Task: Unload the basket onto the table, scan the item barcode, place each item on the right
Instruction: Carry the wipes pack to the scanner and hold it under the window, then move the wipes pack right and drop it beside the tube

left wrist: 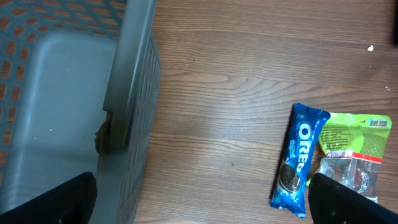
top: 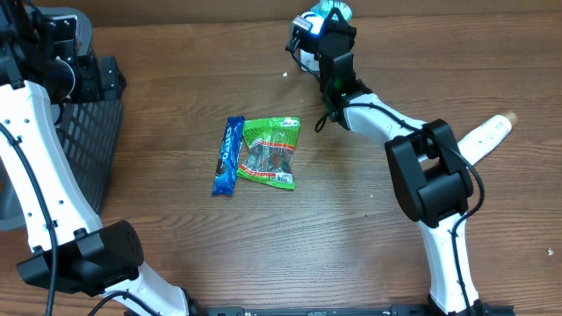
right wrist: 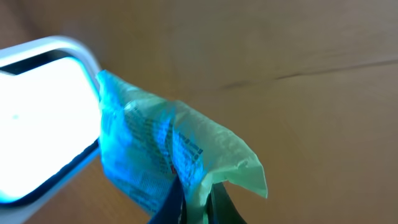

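On table [top: 351, 241], blue packet [top: 228, 156], green packet [top: 270, 154] — right pincer [right wrist: 193, 205] pinching third packet [right wrist: 168, 149], left pincer [left wrist: 202, 208] spread

Oreo pack [top: 229, 156] beside green packet [top: 272, 153] — edges touching.

Overhead straight down, left wrist shares Oreo pack [top: 227, 156] [left wrist: 300, 162], right wrist close, perhaps sideways

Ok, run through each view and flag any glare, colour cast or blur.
Right wrist: the scanner window is blown out to plain white, and its light tints the packet cyan, with the print soft. Left wrist: the basket close to the lens is slightly soft, while the Oreo pack is sharp. Overhead: even light and little shadow, only a cyan glow on the packet at the top edge.
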You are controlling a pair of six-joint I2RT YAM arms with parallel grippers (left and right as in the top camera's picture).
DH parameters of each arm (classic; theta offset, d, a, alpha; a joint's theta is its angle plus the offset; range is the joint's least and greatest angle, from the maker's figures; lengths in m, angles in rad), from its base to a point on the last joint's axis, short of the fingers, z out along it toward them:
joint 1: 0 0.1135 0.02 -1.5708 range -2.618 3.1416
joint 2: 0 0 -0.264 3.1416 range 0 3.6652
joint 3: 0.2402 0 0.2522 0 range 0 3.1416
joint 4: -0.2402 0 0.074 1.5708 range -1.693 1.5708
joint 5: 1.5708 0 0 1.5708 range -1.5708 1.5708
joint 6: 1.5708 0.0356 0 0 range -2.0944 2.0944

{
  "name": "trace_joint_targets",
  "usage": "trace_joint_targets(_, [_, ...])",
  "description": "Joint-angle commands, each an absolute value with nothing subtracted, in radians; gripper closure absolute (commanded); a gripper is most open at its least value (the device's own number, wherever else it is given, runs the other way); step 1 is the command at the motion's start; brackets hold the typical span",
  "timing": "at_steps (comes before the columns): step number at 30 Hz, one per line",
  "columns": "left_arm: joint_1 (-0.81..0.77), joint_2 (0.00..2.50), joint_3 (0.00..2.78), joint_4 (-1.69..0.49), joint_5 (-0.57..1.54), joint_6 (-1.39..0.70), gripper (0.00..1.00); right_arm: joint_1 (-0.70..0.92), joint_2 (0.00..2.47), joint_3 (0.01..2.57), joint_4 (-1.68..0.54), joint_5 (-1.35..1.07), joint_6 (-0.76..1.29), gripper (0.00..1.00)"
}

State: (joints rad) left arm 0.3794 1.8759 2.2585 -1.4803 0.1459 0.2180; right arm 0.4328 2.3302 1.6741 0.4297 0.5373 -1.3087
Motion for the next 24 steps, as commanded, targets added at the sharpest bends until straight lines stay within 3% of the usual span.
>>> trace_joint_targets(1, [0.371, 1.857, 2.26, -1.48, 0.157, 0.239, 0.0, 0.459, 2.119, 1.691, 0.319, 0.577, -1.106, 0.96])
trace_joint_targets(6, [0.371, 1.857, 2.26, -1.48, 0.157, 0.239, 0.01, 0.489, 1.889, 1.691, -0.056, 0.528, -0.67, 0.96])
trace_joint_targets(9, [0.371, 1.857, 2.26, -1.48, 0.157, 0.239, 0.01, 0.475, 1.746, 1.691, -0.327, 0.398, -0.249, 0.96])
trace_joint_targets(12, [0.371, 1.857, 2.26, -1.48, 0.157, 0.239, 0.0, 0.414, 1.633, 1.691, -0.583, 0.158, 0.027, 0.96])
trace_joint_targets(17, [0.371, 1.857, 2.26, -1.48, 0.157, 0.239, 0.01, 0.24, 1.547, 1.691, -0.88, -0.201, 0.144, 0.96])
trace_joint_targets(24, [0.371, 1.857, 2.26, -1.48, 0.157, 0.239, 0.0, -0.066, 1.58, 1.616, -1.01, -0.256, 0.266, 0.96])
